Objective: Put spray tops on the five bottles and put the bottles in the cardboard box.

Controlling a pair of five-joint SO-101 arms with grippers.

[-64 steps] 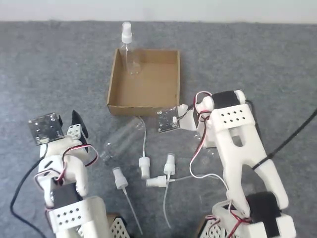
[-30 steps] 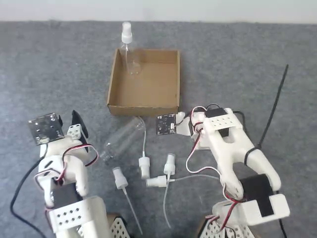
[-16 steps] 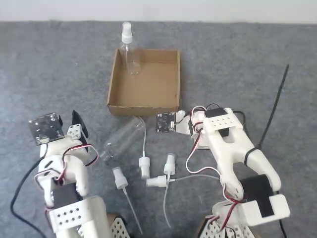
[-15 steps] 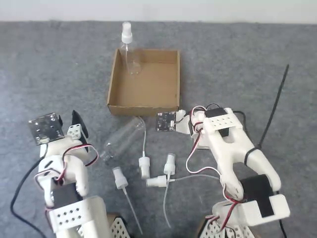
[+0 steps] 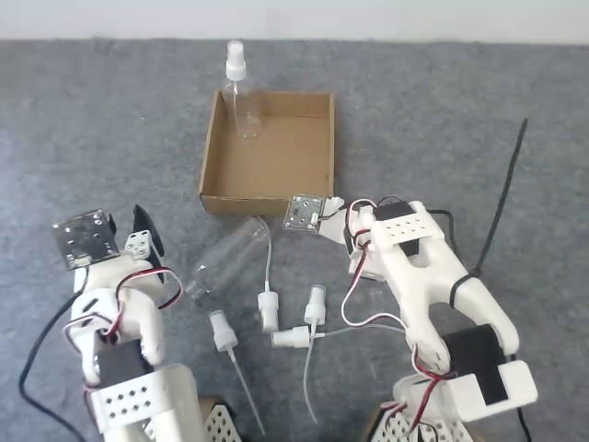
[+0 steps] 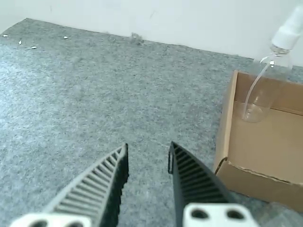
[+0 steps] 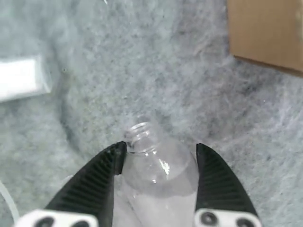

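The right gripper [image 7: 160, 147] has its fingers pressed against both sides of an open-necked bottle [image 7: 158, 170], whose neck points past the fingertips over the grey carpet [image 5: 460, 110], near the front wall of the cardboard box [image 5: 267, 203]. The left gripper [image 6: 148, 146] hovers over the carpet with a narrow gap between its fingers, holding nothing. A capped bottle [image 5: 243, 106] stands in the box's far left corner, while a clear bottle [image 5: 225, 258] and four loose spray tops [image 5: 268, 307] lie on the carpet in front of the box.

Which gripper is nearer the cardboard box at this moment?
Right. The right gripper, holding a clear bottle, is just off the near right corner of the cardboard box; the left gripper is farther back, toward the left.
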